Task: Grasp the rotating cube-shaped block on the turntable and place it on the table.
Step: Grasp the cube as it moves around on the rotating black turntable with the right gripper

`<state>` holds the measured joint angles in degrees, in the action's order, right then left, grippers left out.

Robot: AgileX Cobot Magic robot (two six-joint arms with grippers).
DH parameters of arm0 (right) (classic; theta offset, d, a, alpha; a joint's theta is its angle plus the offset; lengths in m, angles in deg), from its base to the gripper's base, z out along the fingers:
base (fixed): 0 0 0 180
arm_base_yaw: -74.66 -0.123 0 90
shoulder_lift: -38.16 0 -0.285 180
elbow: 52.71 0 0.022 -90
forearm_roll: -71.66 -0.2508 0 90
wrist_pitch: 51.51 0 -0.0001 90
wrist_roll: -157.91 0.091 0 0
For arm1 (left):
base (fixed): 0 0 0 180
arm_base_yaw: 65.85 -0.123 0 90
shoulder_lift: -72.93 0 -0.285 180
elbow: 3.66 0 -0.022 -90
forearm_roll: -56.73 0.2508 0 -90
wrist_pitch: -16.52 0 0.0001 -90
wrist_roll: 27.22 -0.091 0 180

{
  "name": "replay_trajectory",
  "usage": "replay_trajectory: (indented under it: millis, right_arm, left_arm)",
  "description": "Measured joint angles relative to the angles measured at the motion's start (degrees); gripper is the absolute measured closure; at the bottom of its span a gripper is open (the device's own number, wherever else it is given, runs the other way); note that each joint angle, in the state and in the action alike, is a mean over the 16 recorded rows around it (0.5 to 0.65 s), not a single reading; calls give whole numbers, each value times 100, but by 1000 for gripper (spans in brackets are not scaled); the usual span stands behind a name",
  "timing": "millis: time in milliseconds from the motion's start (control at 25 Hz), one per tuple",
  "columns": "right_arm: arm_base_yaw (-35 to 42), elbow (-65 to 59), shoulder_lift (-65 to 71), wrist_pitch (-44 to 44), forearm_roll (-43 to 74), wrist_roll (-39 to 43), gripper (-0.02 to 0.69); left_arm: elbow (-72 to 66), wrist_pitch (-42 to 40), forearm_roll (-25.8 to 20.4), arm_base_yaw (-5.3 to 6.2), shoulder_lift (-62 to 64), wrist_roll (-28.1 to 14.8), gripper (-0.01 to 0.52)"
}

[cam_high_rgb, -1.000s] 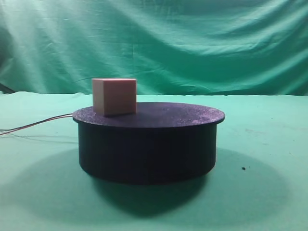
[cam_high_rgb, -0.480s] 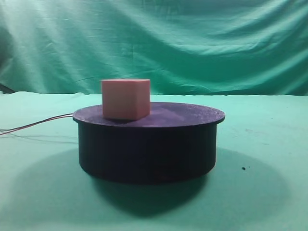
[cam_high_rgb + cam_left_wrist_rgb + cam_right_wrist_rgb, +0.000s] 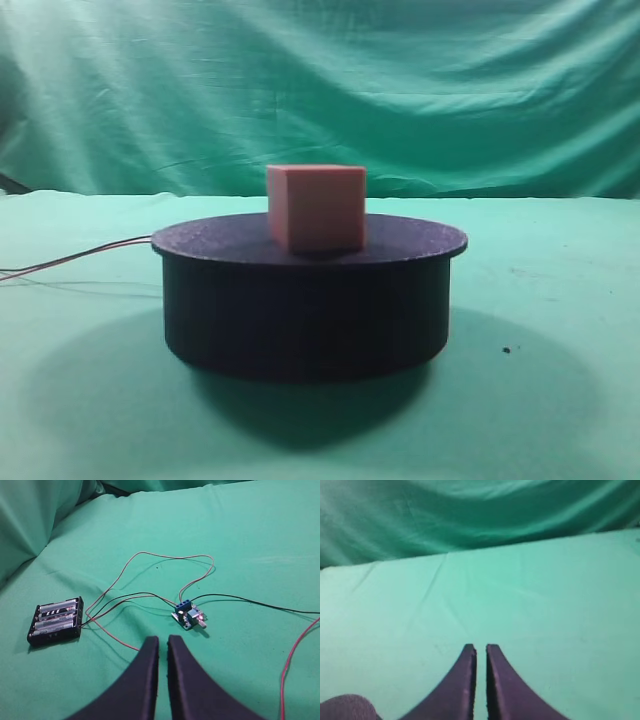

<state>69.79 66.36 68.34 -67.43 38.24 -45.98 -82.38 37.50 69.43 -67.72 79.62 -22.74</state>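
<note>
A salmon-pink cube-shaped block (image 3: 316,208) sits on the flat top of the black turntable (image 3: 306,300), near the middle of the disc in the exterior view. The turntable stands on the green cloth table (image 3: 540,400). Neither gripper shows in the exterior view. My left gripper (image 3: 163,641) is shut and empty over the cloth, near a small circuit board. My right gripper (image 3: 480,650) is shut and empty above bare green cloth. The block is out of both wrist views; the turntable's edge shows at the lower left of the right one.
Thin red and black wires (image 3: 75,260) lead left from the turntable. In the left wrist view a black battery holder (image 3: 55,621), a small blue circuit board (image 3: 189,615) and looping wires (image 3: 150,575) lie on the cloth. A green drape (image 3: 320,90) hangs behind.
The block has ridden the turning disc from its left edge toward the middle, turning as it goes. No gripper has come into the exterior view.
</note>
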Motion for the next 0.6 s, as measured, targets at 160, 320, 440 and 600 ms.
replay_trajectory:
  millis: [160, 320, 440, 600]
  right_arm:
    - [-155, 484, 1008, -861, -72, -192, 627]
    - [-539, 971, 1991, -1477, 100, -166, 640]
    - [-1010, 1409, 2728, -1875, 513, 60, 649]
    - [-1773, 2081, 3745, -2292, 1178, 586, 643]
  left_arm:
    - [0, 0, 0, 0, 0, 0, 514]
    - [0, 0, 0, 0, 0, 0, 514]
    - [0, 0, 0, 0, 0, 0, 514]
    - [0, 0, 0, 0, 0, 0, 514]
